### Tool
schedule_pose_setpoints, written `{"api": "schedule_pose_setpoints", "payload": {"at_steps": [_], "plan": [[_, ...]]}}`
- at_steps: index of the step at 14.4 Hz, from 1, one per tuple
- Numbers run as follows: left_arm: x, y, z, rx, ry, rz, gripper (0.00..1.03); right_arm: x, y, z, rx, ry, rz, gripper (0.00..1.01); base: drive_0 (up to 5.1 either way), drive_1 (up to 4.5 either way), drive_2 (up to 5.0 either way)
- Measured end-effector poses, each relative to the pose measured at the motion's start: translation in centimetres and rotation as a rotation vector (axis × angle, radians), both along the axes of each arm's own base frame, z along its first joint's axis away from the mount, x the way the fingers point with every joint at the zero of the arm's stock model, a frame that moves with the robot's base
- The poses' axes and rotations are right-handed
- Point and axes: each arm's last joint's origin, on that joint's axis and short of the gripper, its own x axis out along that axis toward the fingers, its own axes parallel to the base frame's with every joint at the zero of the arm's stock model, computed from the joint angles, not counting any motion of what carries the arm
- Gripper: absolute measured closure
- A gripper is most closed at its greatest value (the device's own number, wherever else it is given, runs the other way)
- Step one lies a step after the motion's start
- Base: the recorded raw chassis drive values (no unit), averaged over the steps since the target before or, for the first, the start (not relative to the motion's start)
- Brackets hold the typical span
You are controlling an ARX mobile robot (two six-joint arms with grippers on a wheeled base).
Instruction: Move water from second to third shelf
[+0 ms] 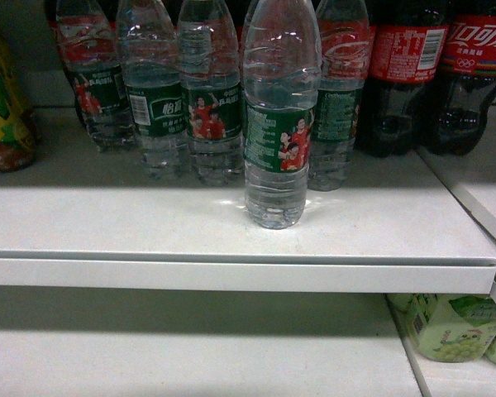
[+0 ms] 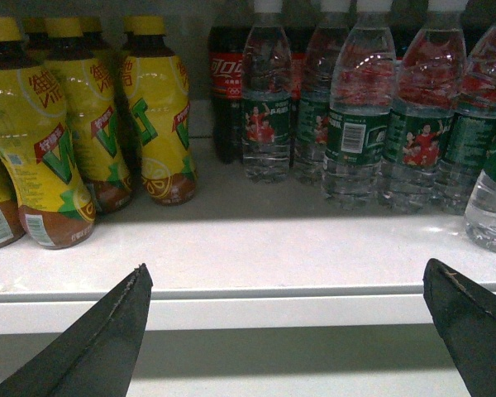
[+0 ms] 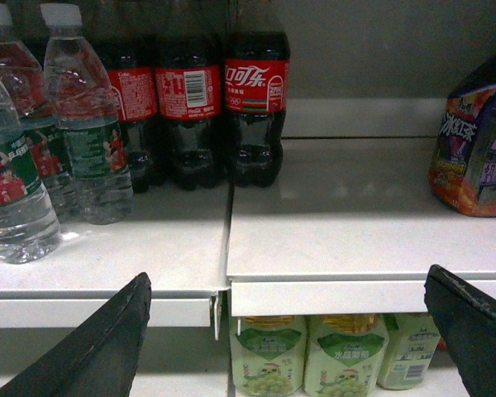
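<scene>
I have nothing in hand: my left fingers [image 2: 285,331] stand wide apart in front of the shelf [image 1: 231,240] edge, and my right fingers [image 3: 289,335] are spread just as wide, also short of that edge. The water bottle [image 1: 276,124] I judge easiest to take stands alone, upright, nearer the shelf lip than the row of water bottles [image 1: 161,91] behind it, and just apart from them. The cola bottles [image 1: 434,66] sit behind it and off to its right; the yellow drink bottles [image 2: 83,116] are well to its left.

The step, as I read it, is the reach and grasp, not yet begun. To do it well I would bring one set of fingers in level, straight at the lone bottle from the front, so its sides pass between my tips without brushing the row behind. I would close on the green label band or just under it, where the ribbed wall should be stiffer; squeezed hard, thin plastic may buckle and slip. Then lift only enough to clear the shelf, draw straight back past the lip, and keep it upright for the shelf below [image 1: 190,356]
</scene>
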Motion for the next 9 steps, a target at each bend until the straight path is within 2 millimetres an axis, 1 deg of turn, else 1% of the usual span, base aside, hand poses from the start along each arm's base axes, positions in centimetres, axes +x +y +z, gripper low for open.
{"api": "schedule_pose_setpoints", "payload": {"at_steps": [9], "plan": [[0.00, 0.00, 0.00, 0.000, 0.000, 0.000, 0.05, 0.00, 0.00, 0.01, 0.000, -0.001, 0.000, 0.03, 0.0, 0.00, 0.0]]}}
